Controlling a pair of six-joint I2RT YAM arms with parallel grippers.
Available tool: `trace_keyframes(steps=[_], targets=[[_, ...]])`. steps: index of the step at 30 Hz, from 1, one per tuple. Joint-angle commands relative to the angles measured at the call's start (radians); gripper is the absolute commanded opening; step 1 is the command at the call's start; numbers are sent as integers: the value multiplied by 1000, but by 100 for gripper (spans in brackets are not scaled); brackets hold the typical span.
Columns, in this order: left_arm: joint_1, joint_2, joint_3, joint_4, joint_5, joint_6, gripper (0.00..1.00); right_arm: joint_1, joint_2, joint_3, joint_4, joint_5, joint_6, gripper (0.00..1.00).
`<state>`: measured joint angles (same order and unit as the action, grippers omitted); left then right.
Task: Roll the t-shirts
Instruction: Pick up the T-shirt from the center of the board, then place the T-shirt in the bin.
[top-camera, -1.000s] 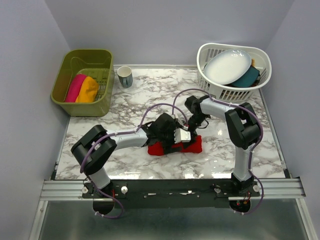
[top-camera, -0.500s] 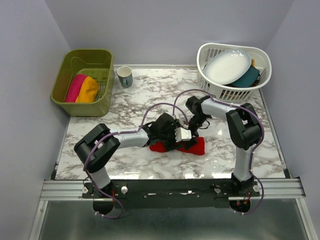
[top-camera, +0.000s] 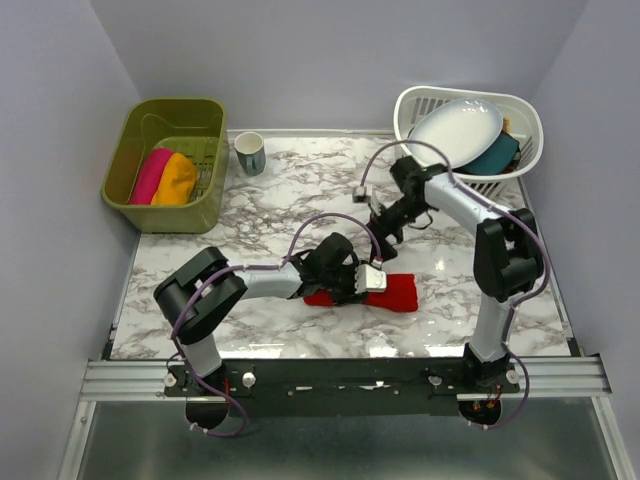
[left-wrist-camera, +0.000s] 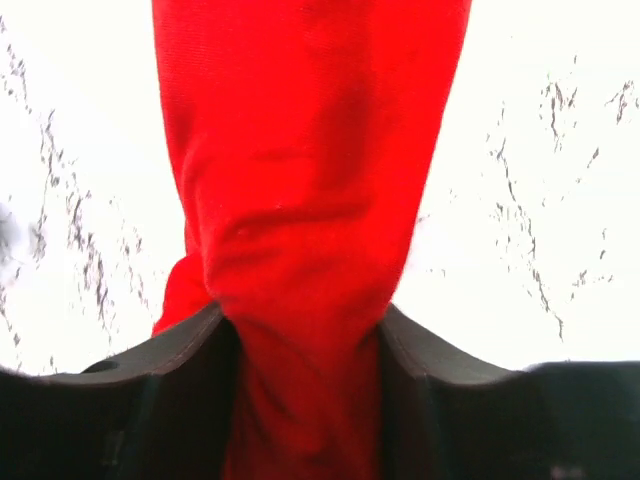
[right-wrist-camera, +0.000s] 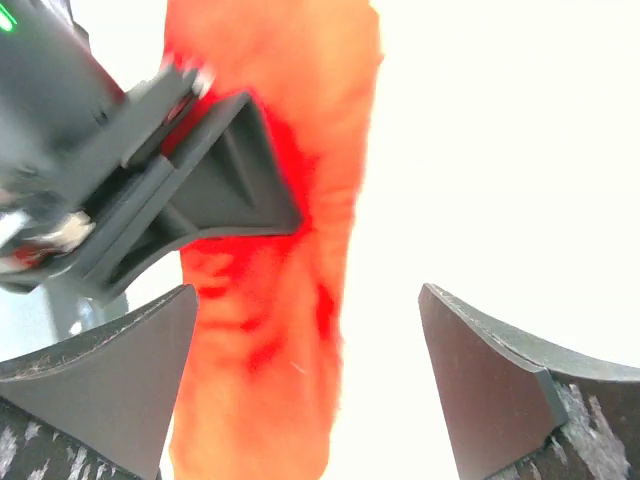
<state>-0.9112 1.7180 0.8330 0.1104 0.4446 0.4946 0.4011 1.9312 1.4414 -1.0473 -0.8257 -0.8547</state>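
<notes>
Red t-shirt (top-camera: 400, 293): a loose folded strip lying on the near middle of the desk. Its long axis runs left to right, roughly along the near edge, one end toward each side. In my left wrist view (left-wrist-camera: 310, 150) it stretches straight away from my fingers.
Desk (top-camera: 450, 320): white marble with grey veins; it carries everything here.
Green bin (top-camera: 160, 215): at the far left corner, holding two rolled shirts.
White basket (top-camera: 470, 185): at the far right corner, with a white oval plate (top-camera: 455, 132) leaning in it over something teal.
Left hand (top-camera: 368, 285): low on the desk at the left part of the red strip, fingers pinched in on the cloth (left-wrist-camera: 305, 320). The cloth bunches narrow where I squeeze it and widens beyond.
Right hand (top-camera: 385, 228): raised behind the red strip and apart from it, fingers spread wide with nothing between them (right-wrist-camera: 308, 295). Looking down from it, I see the strip (right-wrist-camera: 270, 330) and my left hand (right-wrist-camera: 150, 170) clamped on it.
Magenta t-shirt (top-camera: 150, 175): rolled, in the bin's left part, long axis running near to far.
Orange t-shirt (top-camera: 175, 180): rolled, touching the magenta one on its right, lying the same way.
Mug (top-camera: 249, 153): upright on the desk just right of the bin.
</notes>
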Motion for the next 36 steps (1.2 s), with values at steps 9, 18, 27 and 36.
trace_keyframes(steps=[9, 18, 27, 36], targets=[[-21, 140, 23, -189, -1, 21, 25, -145, -253, 148, -134, -20, 48, 100], [58, 80, 182, -350, -3, -19, 0, -188, -354, 148, -42, 264, 216, 100], [447, -58, 613, -595, -184, -327, 0, -209, -446, 67, 104, 540, 374, 100], [830, -69, 1007, -779, -369, -485, 0, -209, -449, -39, 142, 612, 399, 100]])
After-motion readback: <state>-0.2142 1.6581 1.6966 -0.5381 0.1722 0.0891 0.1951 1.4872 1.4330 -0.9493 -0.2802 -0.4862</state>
